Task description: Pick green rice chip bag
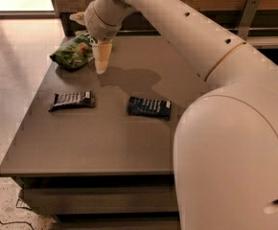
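Note:
The green rice chip bag (73,52) lies crinkled near the far left corner of the brown table (105,143). My gripper (100,69) points down just to the right of the bag, close above the tabletop and near the bag's right edge. I see no contact with the bag. The arm's wrist (103,13) hides the bag's far right end.
A black candy bar (72,100) with white print lies at the left of the table. A flat dark-blue packet (149,107) lies near the middle. My arm's large white body (235,143) fills the right side. The table's left edge drops to the pale floor (14,71).

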You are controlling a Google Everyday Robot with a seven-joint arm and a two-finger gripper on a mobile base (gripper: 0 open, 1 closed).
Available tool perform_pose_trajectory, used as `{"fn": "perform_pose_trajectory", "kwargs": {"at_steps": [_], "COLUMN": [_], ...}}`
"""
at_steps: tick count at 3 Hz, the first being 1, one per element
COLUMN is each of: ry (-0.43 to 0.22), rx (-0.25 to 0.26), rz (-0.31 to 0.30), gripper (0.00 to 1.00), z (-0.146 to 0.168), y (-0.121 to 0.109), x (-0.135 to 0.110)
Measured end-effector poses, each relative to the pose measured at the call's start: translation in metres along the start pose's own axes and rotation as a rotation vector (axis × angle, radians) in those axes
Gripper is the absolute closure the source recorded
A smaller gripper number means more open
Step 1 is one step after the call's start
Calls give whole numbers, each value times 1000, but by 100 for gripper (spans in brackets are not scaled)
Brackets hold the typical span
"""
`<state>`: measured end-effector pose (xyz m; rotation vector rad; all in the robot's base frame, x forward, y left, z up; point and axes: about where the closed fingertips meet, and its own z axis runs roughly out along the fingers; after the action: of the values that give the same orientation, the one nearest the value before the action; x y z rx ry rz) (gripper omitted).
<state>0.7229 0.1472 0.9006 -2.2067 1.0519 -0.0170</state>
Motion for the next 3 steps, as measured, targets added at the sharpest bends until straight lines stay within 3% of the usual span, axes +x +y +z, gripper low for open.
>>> {"fn": "perform_pose_trajectory", "kwargs": {"at_steps": [1, 2, 3], "ry": [48, 58, 116], "rx": [-1, -1, -39], "rz": [-51, -53, -81], "gripper": [0, 0, 0], "z": [5, 14, 32], "y": [-11, -16, -28], "x": [-10, -7, 3]}}
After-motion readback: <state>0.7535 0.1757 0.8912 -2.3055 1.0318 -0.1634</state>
